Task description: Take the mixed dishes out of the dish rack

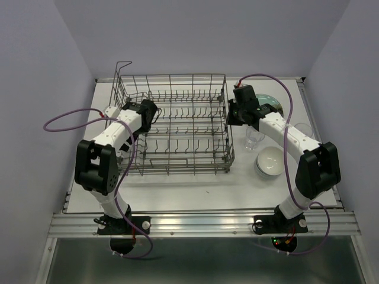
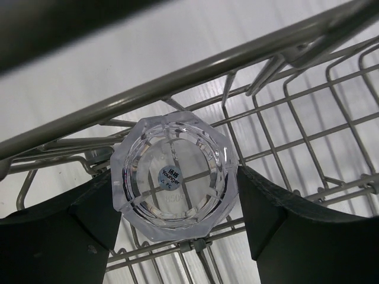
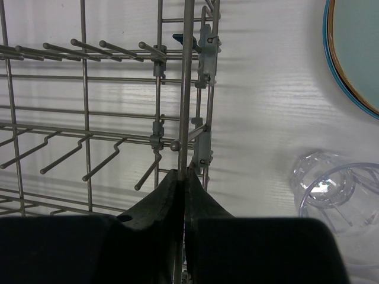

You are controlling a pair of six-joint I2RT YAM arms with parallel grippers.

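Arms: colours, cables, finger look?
Left arm and right arm match: white links, black joint housings, a purple cable looping along each. Fingers are matte black, wedge-shaped.

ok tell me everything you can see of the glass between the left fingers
The glass is clear, faceted, with an octagonal outline, seen end-on; a round blue sticker sits at its centre. It is held over the dish rack, above its wires. The left fingers flank it at both edges, gripping it.

clear glass (image 2: pixel 174 177) held over grey rack (image 1: pixel 183 166), bowls (image 1: pixel 269 161) beside
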